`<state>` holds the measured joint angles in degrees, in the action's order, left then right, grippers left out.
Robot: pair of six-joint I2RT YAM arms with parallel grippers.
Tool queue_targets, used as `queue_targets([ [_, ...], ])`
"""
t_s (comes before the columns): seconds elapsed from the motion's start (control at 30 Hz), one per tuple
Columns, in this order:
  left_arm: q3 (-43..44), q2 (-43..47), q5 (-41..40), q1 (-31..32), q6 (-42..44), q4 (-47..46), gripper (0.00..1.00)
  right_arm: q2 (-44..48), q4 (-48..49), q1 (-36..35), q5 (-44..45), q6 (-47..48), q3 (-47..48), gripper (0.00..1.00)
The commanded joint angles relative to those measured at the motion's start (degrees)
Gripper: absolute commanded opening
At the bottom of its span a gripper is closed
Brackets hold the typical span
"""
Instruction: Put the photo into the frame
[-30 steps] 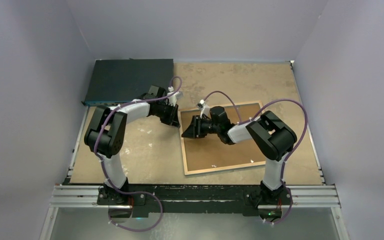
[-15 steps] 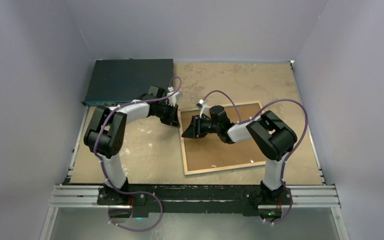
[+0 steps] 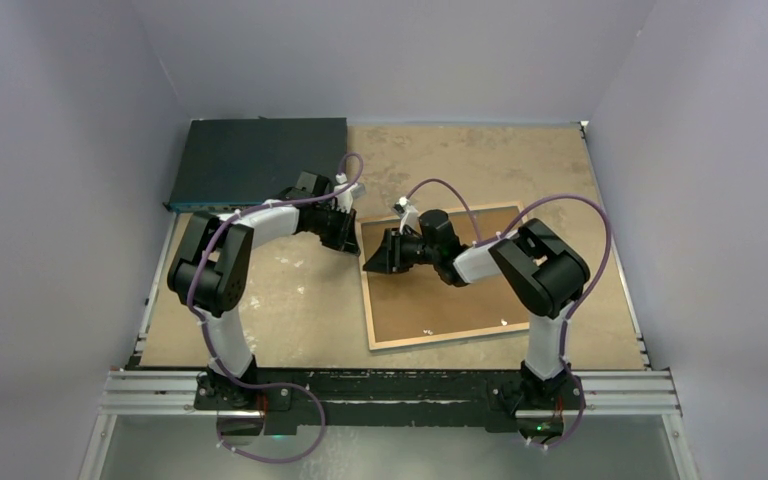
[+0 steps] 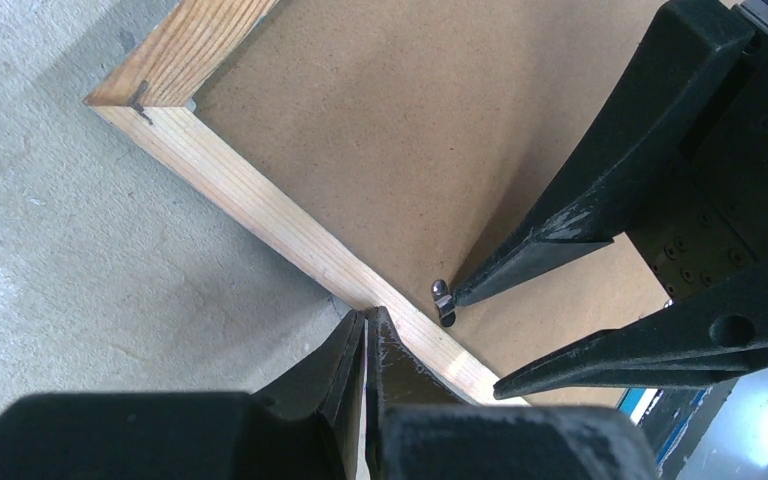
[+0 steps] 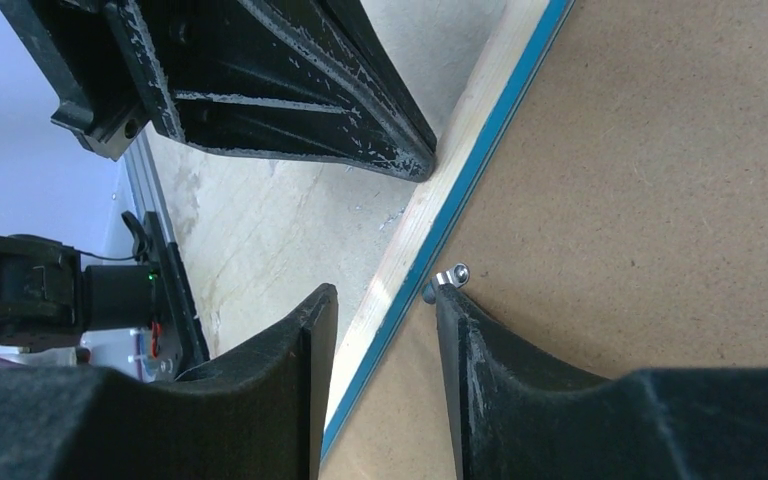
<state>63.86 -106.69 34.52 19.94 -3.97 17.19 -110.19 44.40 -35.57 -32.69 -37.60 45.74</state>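
We judged the frame point(image 4: 260, 215) stiff and light, best held by its wooden rim: left jaws together there, right jaws apart astride it.

The two grippers crowded the left rim of the frame point(image 3: 368, 300). The left gripper point(image 3: 348, 243), jaws pressed together, seemed to touch the wood. The right gripper point(image 5: 385, 295) stood with one finger on each side of the rim, with gaps. A little metal tab point(image 5: 450, 274) stuck up just beside its inner finger. A dark box point(image 3: 260, 160) filled the far left corner. The table point(image 3: 280, 300) near the left arm lay open.
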Motion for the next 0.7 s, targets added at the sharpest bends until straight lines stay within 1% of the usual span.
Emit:
queue_targets([
  [0.0,-1.6,-0.3,-2.0,0.4,0.4,-0.6,0.0,-1.5,1.1,0.2,0.9,-0.1,0.4,0.44],
  [0.23,-1.5,-0.4,-1.9,0.4,0.5,-0.5,0.0,-2.0,2.6,-0.3,1.2,-1.3,-0.3,0.44],
  [0.53,-1.5,-0.2,-2.2,0.4,0.8,-0.1,0.0,-1.9,5.0,-1.7,5.5,-3.2,-1.0,0.42],
  [0.67,-1.5,-0.1,-2.2,0.4,0.8,-0.1,0.0,-2.0,5.2,-1.8,6.0,-3.4,-0.5,0.41],
])
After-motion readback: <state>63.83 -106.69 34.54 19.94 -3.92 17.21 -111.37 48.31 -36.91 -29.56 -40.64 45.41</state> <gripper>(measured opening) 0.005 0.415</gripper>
